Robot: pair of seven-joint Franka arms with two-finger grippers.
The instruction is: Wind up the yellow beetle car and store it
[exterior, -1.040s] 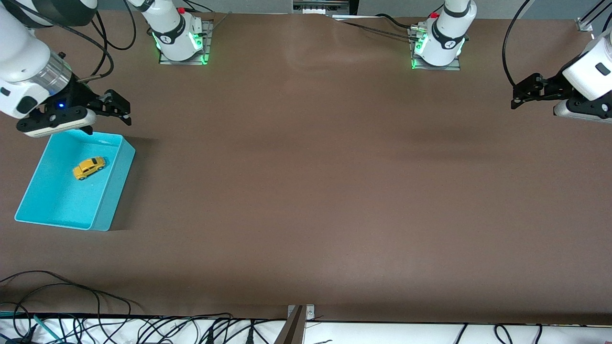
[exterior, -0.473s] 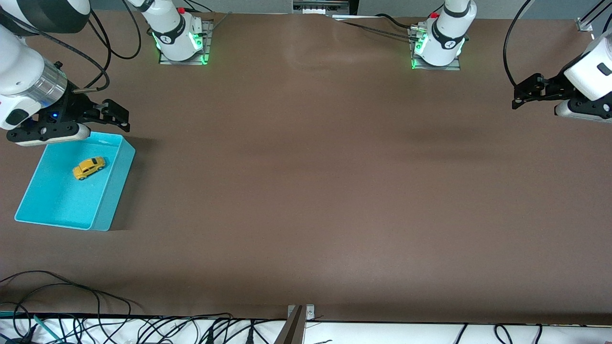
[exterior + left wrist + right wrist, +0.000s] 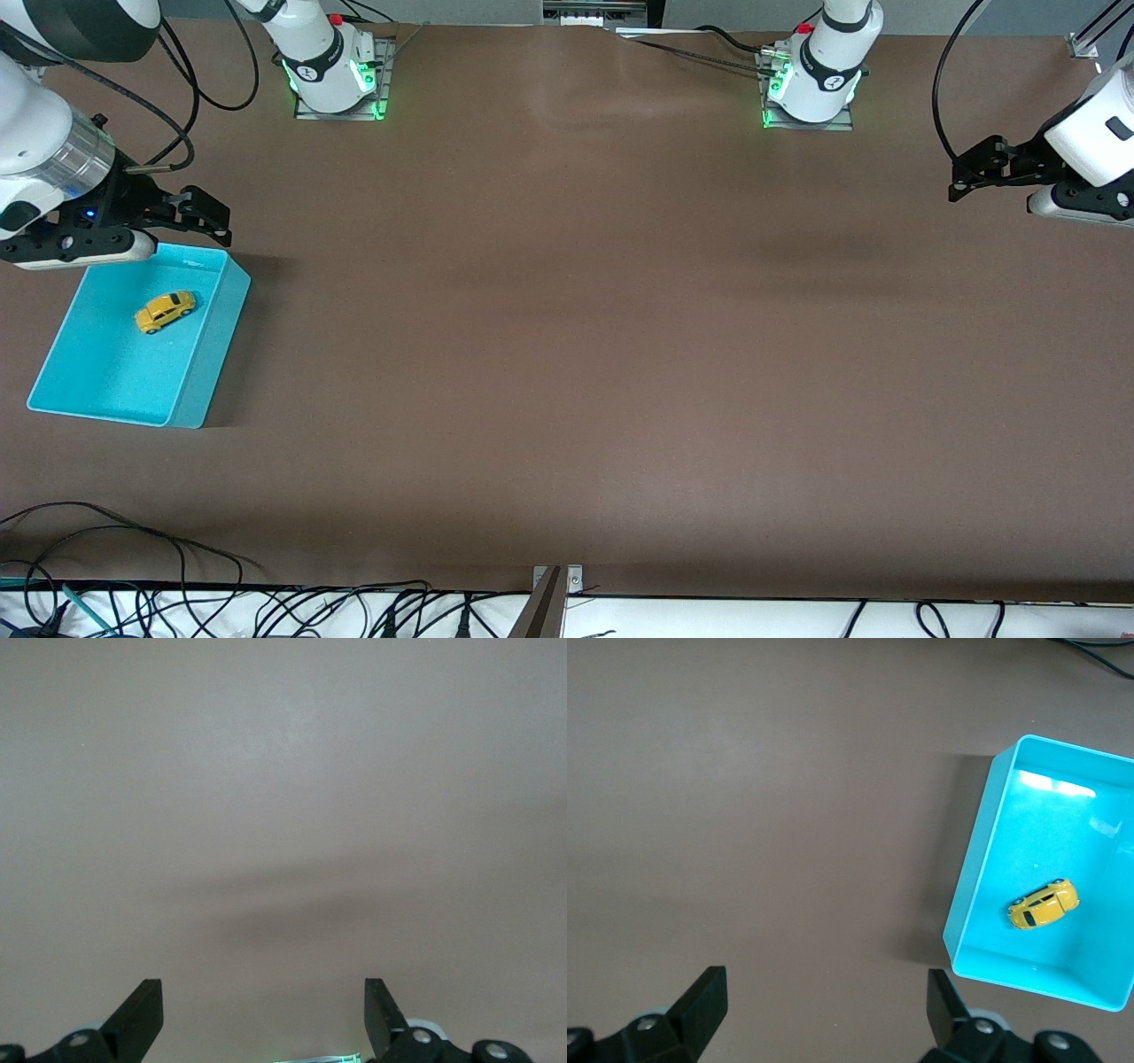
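The yellow beetle car [image 3: 165,311] stands on its wheels inside the turquoise bin [image 3: 205,359], at the right arm's end of the table. It also shows in the right wrist view as the small yellow car [image 3: 1044,904] on the floor of the bin [image 3: 970,895]. My right gripper [image 3: 215,217] hovers open and holding nothing over the table, just off the bin's rim that lies farthest from the front camera. Its jaws [image 3: 824,988] stand wide over bare brown tabletop. My left gripper [image 3: 961,177] hangs open and holding nothing over the left arm's end of the table; its wrist view [image 3: 262,992] shows only tabletop.
The brown table top [image 3: 567,354] stretches between both arms. The two arm bases [image 3: 332,75] [image 3: 815,84] stand along the edge farthest from the front camera. Loose cables [image 3: 133,549] lie at the edge nearest that camera.
My right arm has drawn back a little from above the bin toward its own end of the table, still open. The car and bin stay put. The left arm has barely moved.
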